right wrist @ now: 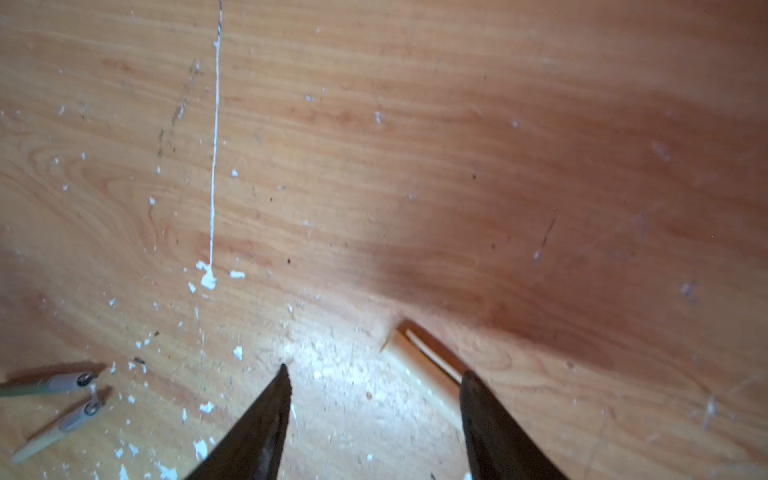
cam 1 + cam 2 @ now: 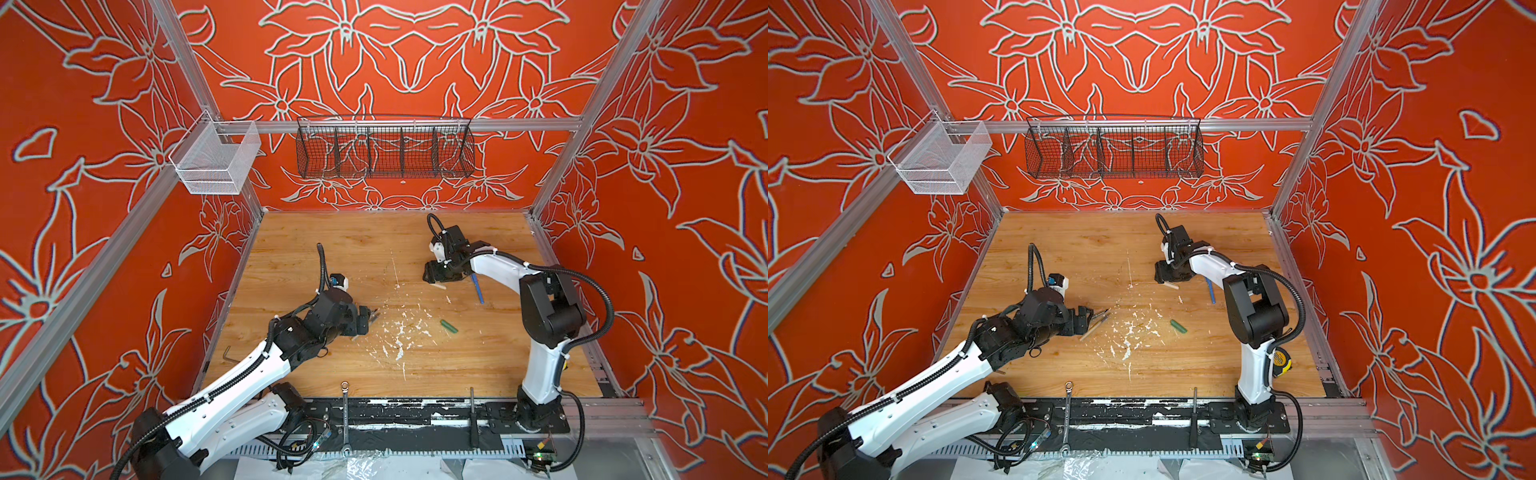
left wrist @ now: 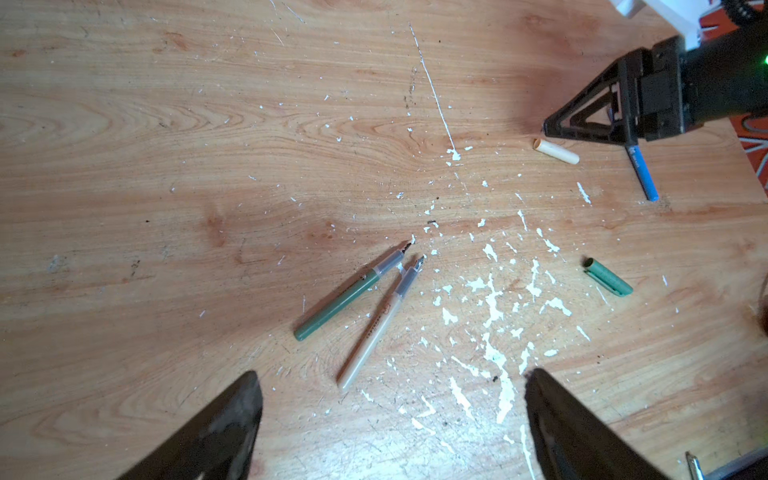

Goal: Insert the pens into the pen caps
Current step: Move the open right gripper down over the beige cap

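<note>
A green pen (image 3: 345, 297) and a tan pen (image 3: 376, 328) lie side by side on the wooden table, dark tips pointing away from my left gripper (image 3: 395, 374). That gripper is open and empty, just short of their back ends. In a top view the pens (image 2: 1099, 318) show in front of the left gripper (image 2: 1086, 318). A tan cap (image 1: 419, 361) lies under my right gripper (image 1: 375, 370), close to one open finger and not gripped. Beside the right gripper (image 2: 432, 276) lies a blue pen (image 2: 478, 289), one end hidden by it. A green cap (image 2: 449, 326) lies alone nearer the front.
White paint flecks (image 2: 399, 332) cover the table's middle. A silver wrench (image 2: 345, 415) and a dark rod (image 2: 472, 415) lie across the front rail, a hex key (image 2: 227, 355) at the left edge. A black wire basket (image 2: 384, 147) hangs on the back rail and a white mesh basket (image 2: 216, 162) on the left rail.
</note>
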Controlling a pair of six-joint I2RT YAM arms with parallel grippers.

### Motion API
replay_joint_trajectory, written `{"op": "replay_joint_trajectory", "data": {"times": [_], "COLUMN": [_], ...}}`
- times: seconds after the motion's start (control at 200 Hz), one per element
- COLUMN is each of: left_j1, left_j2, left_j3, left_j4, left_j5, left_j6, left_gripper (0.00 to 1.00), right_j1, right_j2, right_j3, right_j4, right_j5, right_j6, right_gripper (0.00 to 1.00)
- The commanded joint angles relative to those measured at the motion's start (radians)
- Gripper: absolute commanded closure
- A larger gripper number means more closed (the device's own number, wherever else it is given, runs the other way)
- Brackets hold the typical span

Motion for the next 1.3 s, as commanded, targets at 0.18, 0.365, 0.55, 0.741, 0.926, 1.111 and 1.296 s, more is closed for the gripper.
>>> {"op": "replay_joint_trajectory", "data": {"times": [0.18,0.365,0.55,0.741,0.926,1.111,1.296], "left_j1": [0.02,0.034,0.05,0.054,0.054,0.054,0.056], "left_j2": [0.06,0.077,0.085,0.138,0.15,0.156,0.141], "left_j3": [0.014,0.035,0.051,0.061,0.065,0.074,0.053], "left_j4": [0.059,0.073,0.073,0.079,0.082,0.078,0.076], "left_j5": [-0.027,-0.003,0.009,0.01,0.013,0.012,0.003], "left_j6": [0.023,0.035,0.047,0.057,0.063,0.076,0.071], "left_gripper": [0.03,0.03,0.03,0.03,0.03,0.03,0.03], "right_j1": [-0.002,0.003,0.008,0.009,0.009,-0.005,-0.036], "right_j2": [0.085,0.101,0.062,-0.026,-0.141,-0.229,-0.179], "right_j3": [0.065,0.055,0.005,-0.092,-0.173,-0.184,-0.158], "right_j4": [-0.022,-0.019,-0.048,-0.052,-0.092,-0.111,-0.111], "right_j5": [-0.03,-0.109,-0.136,-0.184,-0.189,-0.057,-0.006], "right_j6": [-0.019,-0.025,-0.029,-0.038,-0.043,0.015,0.049], "right_gripper": [0.35,0.35,0.35,0.35,0.35,0.36,0.42]}}
